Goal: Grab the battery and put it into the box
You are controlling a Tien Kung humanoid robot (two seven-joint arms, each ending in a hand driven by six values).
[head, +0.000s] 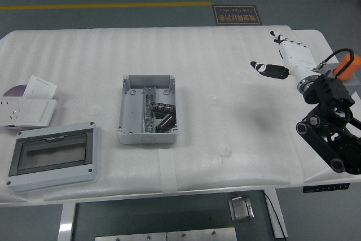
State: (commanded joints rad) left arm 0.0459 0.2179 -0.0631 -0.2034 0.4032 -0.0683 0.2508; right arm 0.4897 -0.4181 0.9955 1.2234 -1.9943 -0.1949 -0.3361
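Head view of the white table (225, 55). The grey box (148, 108) sits left of centre, lid off, with two dark cylindrical capacitors (164, 115) lying inside its right half, one behind the other, beside a strip of metal fittings. The right hand (289, 59) is white with black fingertips and is raised over the far right part of the table, well apart from the box; its fingers are spread, the thumb (268, 69) points left, and it carries nothing. The black right arm (330, 134) enters from the right edge. Behind the wrist, an orange cylinder (347, 65) stands in a grey block at the table's right edge. At the near left lies a grey cover (52, 156) with a dark window; behind it lie white socket plates (28, 103).
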